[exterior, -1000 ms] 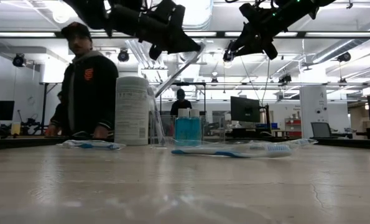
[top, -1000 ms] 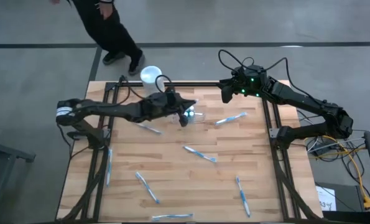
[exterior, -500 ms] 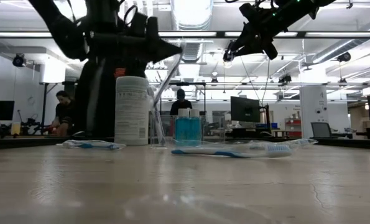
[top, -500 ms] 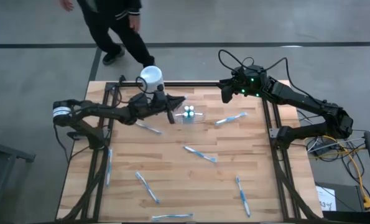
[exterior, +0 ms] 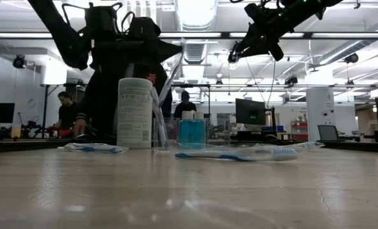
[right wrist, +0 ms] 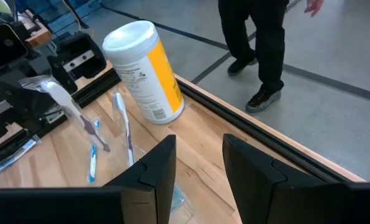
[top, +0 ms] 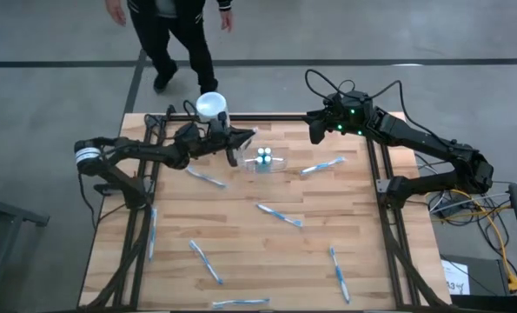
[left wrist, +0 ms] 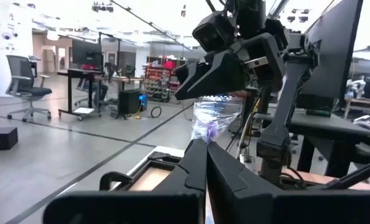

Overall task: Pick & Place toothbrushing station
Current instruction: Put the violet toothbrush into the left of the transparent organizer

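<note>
Left gripper point(top: 233, 146) now nearer white cylinder point(top: 211, 107)

No legible text, white cylinder point(right wrist: 142, 72) carries a yellow label, its print too small to read

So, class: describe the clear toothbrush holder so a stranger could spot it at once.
Start at the wooden table and go to its far edge, where a white cylinder stands. The toothbrushing station sits just right of it, near the middle. Unlike the flat loose toothbrushes, it is see-through, with blue-white tops showing.
</note>
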